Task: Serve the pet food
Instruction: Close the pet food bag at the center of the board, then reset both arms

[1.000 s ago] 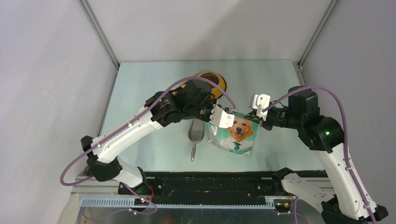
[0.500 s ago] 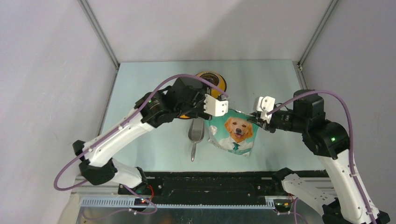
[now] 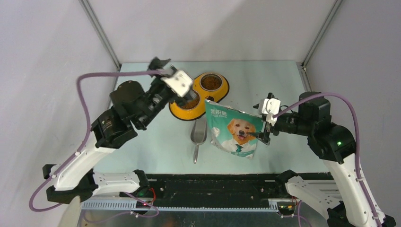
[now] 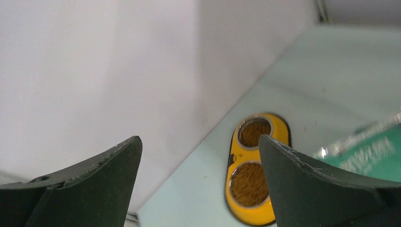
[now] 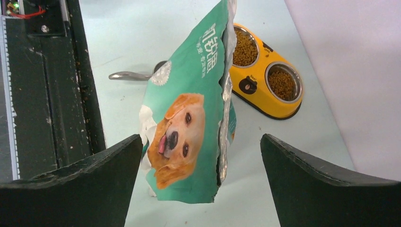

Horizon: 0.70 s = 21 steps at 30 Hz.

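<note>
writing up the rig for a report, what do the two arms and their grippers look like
Both the left arm and right arm have white shells with black joint housings, and a purple cable loops along each. A green light glows on the right arm. The left gripper and right gripper have broad, dark, tapered fingers.

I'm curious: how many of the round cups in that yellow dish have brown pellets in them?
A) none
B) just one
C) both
C: in the right wrist view, each of the two cups in the yellow dish holds a layer of brown pellets, and the view from above shows the same.
</note>
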{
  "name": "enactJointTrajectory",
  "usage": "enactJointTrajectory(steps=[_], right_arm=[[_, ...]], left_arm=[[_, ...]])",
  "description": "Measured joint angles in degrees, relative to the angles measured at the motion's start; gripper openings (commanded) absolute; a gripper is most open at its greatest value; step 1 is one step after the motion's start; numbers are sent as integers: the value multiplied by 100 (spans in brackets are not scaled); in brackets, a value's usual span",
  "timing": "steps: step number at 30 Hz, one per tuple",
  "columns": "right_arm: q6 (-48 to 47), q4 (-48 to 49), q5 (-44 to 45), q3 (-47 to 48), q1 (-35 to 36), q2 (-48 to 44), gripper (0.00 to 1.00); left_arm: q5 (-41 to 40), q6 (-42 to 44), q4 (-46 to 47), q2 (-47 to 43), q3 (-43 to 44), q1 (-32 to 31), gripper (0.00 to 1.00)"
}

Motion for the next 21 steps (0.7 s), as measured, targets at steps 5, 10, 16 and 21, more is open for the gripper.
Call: enactJointTrajectory(steps=[5,10,16,21], right_arm=[[732,662,76,-101,9,-256,99],[2387,2002,872,-179,2,-649,99],[4033,2841,2500,-72,-352,-538,99],[5318,2857,2538,-48,-2277,94,99]], left_arm=[[-1204,-1486,1475,-496,-802,31,99],[-1836,-3259,1910,-1137,-2188,610,99],[-1327,-5431,1888,-1808,-3871,2708,99],[-907,-6561,1434,-2052,-4170,3915,99]])
